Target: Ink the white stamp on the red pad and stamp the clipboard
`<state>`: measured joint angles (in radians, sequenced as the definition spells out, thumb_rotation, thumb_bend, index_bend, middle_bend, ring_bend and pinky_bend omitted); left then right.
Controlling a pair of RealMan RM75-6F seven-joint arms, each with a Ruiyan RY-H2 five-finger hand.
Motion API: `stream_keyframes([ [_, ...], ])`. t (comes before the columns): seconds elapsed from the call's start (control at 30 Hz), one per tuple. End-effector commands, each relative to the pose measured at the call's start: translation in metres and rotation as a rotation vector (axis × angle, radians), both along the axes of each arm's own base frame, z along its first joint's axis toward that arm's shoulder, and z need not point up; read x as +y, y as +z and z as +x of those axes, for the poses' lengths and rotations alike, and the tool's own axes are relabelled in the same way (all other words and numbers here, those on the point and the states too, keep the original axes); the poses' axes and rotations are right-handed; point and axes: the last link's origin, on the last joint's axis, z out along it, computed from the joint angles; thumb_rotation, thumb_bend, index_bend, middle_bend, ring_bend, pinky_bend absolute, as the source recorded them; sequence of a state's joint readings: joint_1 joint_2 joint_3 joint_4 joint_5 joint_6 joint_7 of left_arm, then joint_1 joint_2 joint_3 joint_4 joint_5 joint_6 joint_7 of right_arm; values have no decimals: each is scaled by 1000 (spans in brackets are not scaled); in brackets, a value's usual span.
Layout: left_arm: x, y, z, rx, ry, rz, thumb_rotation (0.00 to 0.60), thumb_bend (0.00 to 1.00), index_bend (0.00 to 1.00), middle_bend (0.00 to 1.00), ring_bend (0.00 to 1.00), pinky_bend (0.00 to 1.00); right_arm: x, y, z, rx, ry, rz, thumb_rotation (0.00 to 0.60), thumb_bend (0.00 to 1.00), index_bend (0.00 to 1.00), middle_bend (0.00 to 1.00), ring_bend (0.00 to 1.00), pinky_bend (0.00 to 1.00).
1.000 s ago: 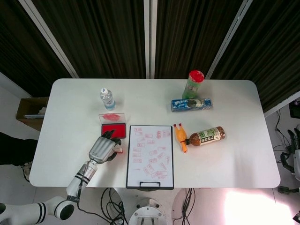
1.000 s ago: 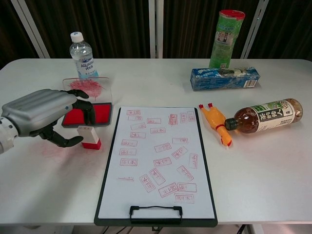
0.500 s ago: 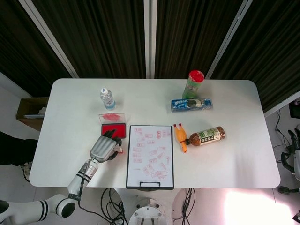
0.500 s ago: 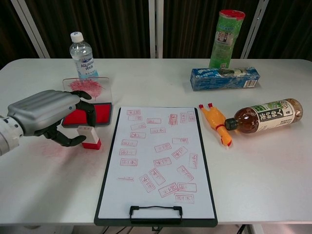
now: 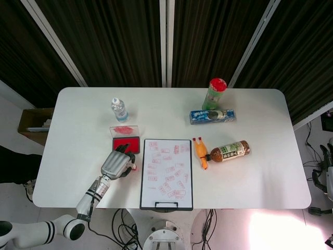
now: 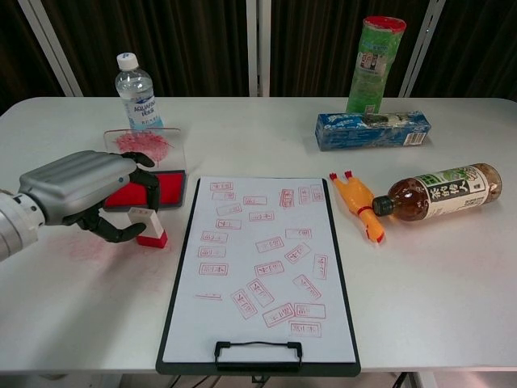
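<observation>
The white stamp [image 6: 150, 227] with a red base stands upright on the table, just in front of the red ink pad [image 6: 167, 190] and left of the clipboard [image 6: 260, 267]. My left hand [image 6: 83, 189] hovers over it from the left, fingers curved above it and thumb low beside it; no firm grip shows. In the head view the left hand [image 5: 117, 164] covers most of the stamp [image 5: 134, 167], below the pad [image 5: 127, 144] and beside the clipboard [image 5: 166, 174]. The clipboard paper carries several red stamp marks. Only a sliver of my right hand [image 5: 328, 174] shows off the table's right side.
A water bottle [image 6: 136, 93] stands behind the pad's open lid [image 6: 145, 144]. To the right lie a rubber chicken [image 6: 359, 204], a tea bottle [image 6: 436, 192], a blue packet [image 6: 371, 129] and a green can [image 6: 374, 65]. Red ink smears mark the table [image 6: 89, 246] under my left hand.
My left hand has crept slightly right and closer around the stamp. The stamp stays standing in the same spot.
</observation>
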<state>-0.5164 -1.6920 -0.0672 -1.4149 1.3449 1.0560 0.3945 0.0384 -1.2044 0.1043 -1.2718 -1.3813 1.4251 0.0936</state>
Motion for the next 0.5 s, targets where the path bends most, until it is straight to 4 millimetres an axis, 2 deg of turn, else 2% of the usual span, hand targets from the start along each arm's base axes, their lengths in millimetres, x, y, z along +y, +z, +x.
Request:
stream_keyframes([
  [0.03,1,-1,0,-5,10,-5,600,392,517,398,114,180,0,0,0,0,-1,1,600,320,0,0,0,0],
  [0.3,3,0,-1,-15,24,-8,600,433,535,419,118,180,1,1,-1,0,-6,-3,600,319,0,0,0,0],
  [0.5,5,3,-1,-53,38,-2,600,452,545,475,130,180,0,-1,-2,-2,-6,2,600,319,0,0,0,0],
])
